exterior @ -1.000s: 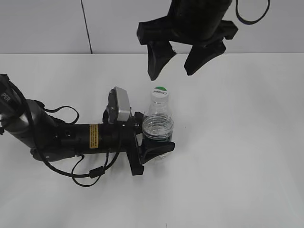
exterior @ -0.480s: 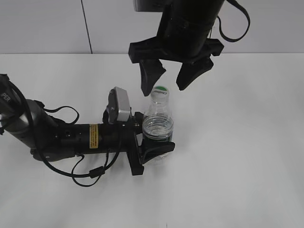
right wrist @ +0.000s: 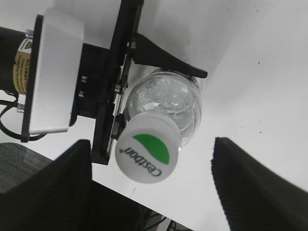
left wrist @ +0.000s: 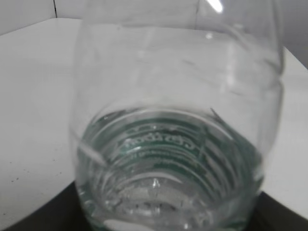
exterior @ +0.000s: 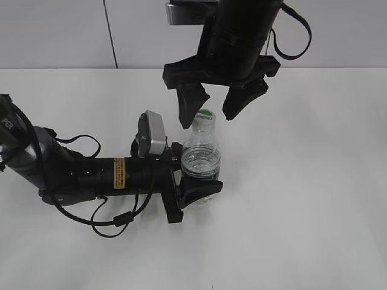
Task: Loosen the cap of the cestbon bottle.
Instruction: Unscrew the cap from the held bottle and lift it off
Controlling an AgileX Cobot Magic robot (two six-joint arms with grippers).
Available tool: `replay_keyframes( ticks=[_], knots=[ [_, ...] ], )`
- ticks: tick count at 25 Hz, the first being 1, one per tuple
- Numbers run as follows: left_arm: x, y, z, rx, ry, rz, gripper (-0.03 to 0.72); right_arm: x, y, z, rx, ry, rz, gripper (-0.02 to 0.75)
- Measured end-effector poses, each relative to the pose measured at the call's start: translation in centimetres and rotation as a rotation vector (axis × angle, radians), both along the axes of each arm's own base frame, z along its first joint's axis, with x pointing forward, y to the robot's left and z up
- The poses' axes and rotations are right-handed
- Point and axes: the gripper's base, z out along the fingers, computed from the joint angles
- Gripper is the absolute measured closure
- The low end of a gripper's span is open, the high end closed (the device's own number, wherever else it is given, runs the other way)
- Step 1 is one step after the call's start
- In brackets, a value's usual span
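Observation:
The clear cestbon bottle (exterior: pixel 201 158) stands upright on the white table, and its ribbed body with the green label fills the left wrist view (left wrist: pixel 175 144). My left gripper (exterior: pixel 195 182) is shut on its lower body from the left. The white cap (exterior: pixel 205 117) with a green mark sits on the bottle's neck and also shows in the right wrist view (right wrist: pixel 148 151). My right gripper (exterior: pixel 213 110) hangs open just above the cap, one finger on each side, apart from it; in the right wrist view (right wrist: pixel 151 185) the cap lies between its fingers.
The left arm (exterior: pixel 91 172) with its cables lies along the white table (exterior: pixel 302 199) at the left. A grey wall (exterior: pixel 54 33) runs behind the table's far edge.
My right gripper has come down and to the left, from high above the table to just over the cap, still open. The left gripper and bottle have not moved.

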Motion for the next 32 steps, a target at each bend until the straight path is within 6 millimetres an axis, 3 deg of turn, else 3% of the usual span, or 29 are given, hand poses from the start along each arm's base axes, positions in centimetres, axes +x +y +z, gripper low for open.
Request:
replay_keyframes(
  ticks=[8,12,16,25,32],
  knots=[
    [0.00,0.00,0.00,0.000,0.000,0.000,0.274,0.10,0.08,-0.35,-0.006,0.002,0.017,0.181],
    [0.00,0.00,0.00,0.000,0.000,0.000,0.274,0.15,0.12,-0.52,-0.010,0.001,0.031,0.274],
    [0.01,0.00,0.00,0.000,0.000,0.001,0.274,0.13,0.14,-0.51,-0.008,-0.001,0.048,0.442],
    [0.01,0.00,0.00,0.000,0.000,0.002,0.274,0.13,0.14,-0.51,-0.015,-0.039,0.188,0.444],
    [0.00,0.00,0.00,0.000,0.000,0.000,0.274,0.13,0.14,-0.51,-0.036,-0.146,0.587,0.444]
  ],
)
